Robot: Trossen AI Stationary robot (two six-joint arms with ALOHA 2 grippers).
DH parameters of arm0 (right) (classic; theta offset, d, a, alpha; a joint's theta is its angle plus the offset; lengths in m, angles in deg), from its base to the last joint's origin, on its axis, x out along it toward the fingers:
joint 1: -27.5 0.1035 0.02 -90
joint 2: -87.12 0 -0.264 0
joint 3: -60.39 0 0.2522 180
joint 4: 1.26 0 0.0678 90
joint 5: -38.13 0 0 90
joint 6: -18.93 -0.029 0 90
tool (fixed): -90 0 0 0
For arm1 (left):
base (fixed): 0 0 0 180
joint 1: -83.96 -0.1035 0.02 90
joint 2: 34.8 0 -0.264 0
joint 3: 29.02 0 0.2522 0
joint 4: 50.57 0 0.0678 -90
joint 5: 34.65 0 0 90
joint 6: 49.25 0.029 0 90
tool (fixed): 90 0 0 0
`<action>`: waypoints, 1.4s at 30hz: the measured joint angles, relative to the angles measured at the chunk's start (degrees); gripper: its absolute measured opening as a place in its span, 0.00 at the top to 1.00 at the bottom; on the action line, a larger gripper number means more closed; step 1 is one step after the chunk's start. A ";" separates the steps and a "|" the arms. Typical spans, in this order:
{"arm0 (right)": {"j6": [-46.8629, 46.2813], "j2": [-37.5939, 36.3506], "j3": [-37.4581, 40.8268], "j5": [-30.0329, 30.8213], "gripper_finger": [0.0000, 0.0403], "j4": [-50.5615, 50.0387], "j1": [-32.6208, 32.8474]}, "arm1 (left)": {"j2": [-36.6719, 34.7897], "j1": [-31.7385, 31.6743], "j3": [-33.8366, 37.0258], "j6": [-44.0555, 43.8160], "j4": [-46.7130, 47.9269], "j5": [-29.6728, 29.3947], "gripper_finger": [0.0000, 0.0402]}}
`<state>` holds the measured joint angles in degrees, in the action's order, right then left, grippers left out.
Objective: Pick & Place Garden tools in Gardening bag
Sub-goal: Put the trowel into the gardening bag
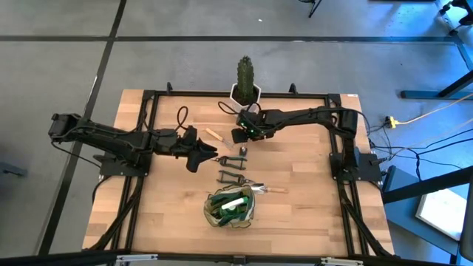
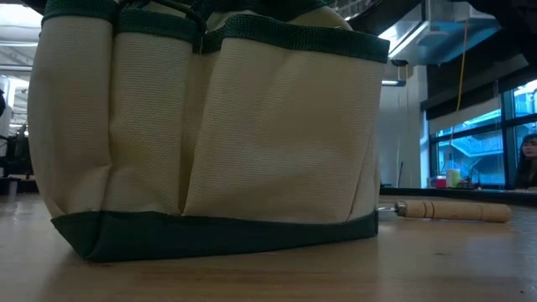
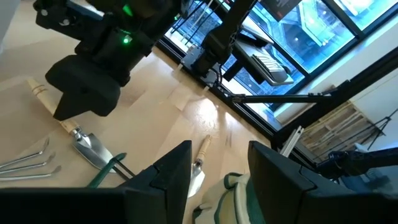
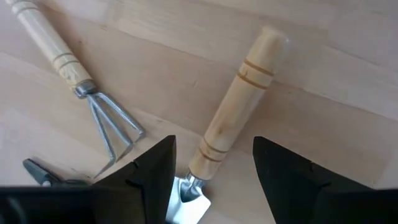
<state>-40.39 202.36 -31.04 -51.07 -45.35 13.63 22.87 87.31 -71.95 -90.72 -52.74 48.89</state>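
A wooden-handled trowel [image 4: 233, 106] lies flat on the table, also showing in the high view [image 1: 216, 135]. My right gripper [image 4: 214, 180] is open just above it, one finger on either side of the handle near the blade end, with a gap to each. It also shows in the high view [image 1: 241, 135]. A wooden-handled fork [image 4: 74, 68] lies beside the trowel. My left gripper [image 3: 221, 180] is open and empty, well above the table's middle [image 1: 213, 157]. The olive and tan gardening bag [image 1: 230, 208] stands upright near the front edge, with green and white things inside.
Dark shears [image 1: 230, 177] lie between the grippers and the bag. A second wooden-handled tool [image 1: 267, 190] lies just to the right of the bag [image 2: 453, 210]. A cactus in a white pot [image 1: 245, 80] stands at the far edge. A person [image 2: 529, 159] is far behind.
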 joint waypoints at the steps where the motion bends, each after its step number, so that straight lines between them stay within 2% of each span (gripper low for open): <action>1: -0.20 0.18 0.00 -0.02 0.46 -0.02 -0.01 | 0.00 0.00 0.00 -0.21 -0.02 0.00 0.62; 16: -1.64 0.94 0.03 2.02 0.46 1.69 -0.02 | 0.00 0.04 0.00 -0.85 0.00 0.04 0.62; 30: -3.27 3.04 -0.17 -0.62 0.47 2.78 -0.07 | 0.00 0.75 -0.02 -1.37 0.68 0.00 0.62; 34: -3.28 3.08 -0.13 -0.75 0.52 2.48 -0.09 | 0.00 1.24 -0.02 -1.35 1.09 -0.40 0.62; 42: -3.08 3.22 -0.02 -0.66 0.72 2.02 -0.13 | 0.00 1.86 -0.02 -1.35 1.14 -1.51 0.62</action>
<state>-43.46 205.57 -31.06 -51.73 -43.34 13.50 22.87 89.17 -71.97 -92.08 -51.60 47.38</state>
